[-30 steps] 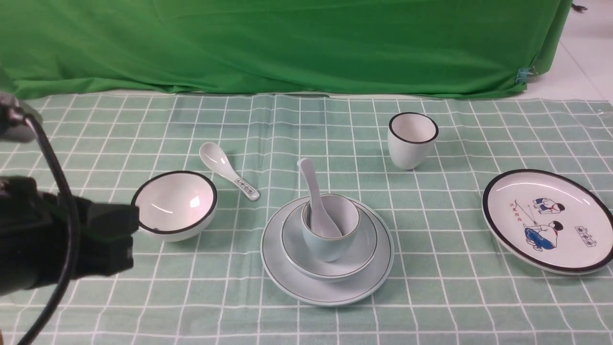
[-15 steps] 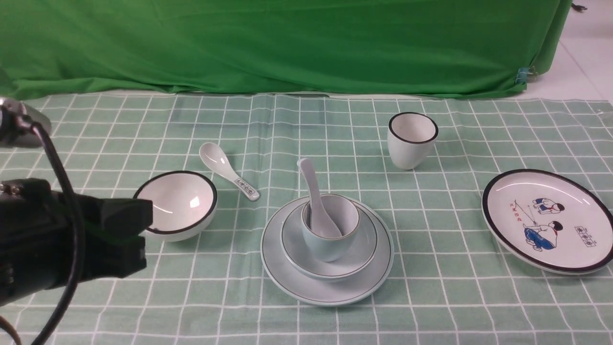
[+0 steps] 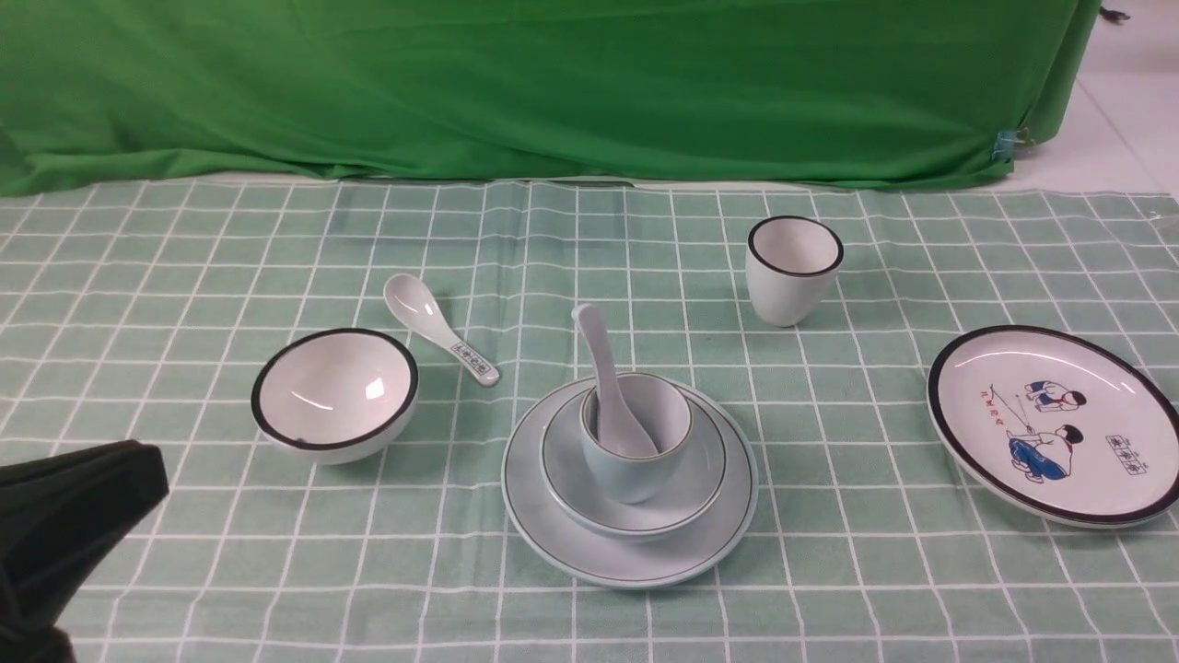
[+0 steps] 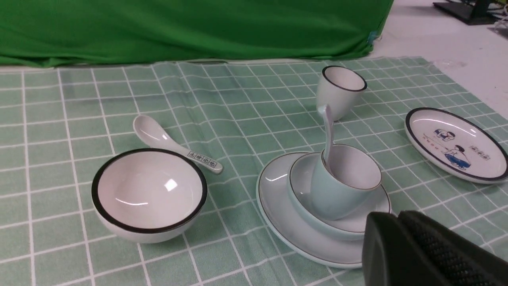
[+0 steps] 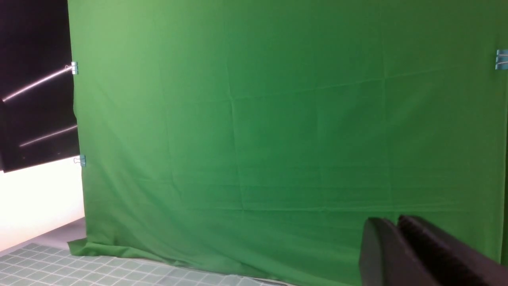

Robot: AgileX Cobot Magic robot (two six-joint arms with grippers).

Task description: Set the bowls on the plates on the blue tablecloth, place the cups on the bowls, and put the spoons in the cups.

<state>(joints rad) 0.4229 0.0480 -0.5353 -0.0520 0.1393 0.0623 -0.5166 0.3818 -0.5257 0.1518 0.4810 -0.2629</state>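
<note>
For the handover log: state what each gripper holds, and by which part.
Nothing is held. The left gripper is shut and empty; the right gripper has its fingers together with nothing between them.

Pale blue cup (image 3: 636, 451), pale spoon (image 3: 599, 368) leaning inside, sits in the blue bowl (image 3: 705, 465) on the blue plate (image 3: 636, 562). White bowl (image 3: 334, 394), patterned spoon (image 3: 440, 329), white cup (image 3: 792, 269) and cartoon plate (image 3: 1055, 424) lie separately on the tablecloth (image 3: 645, 239).
</note>
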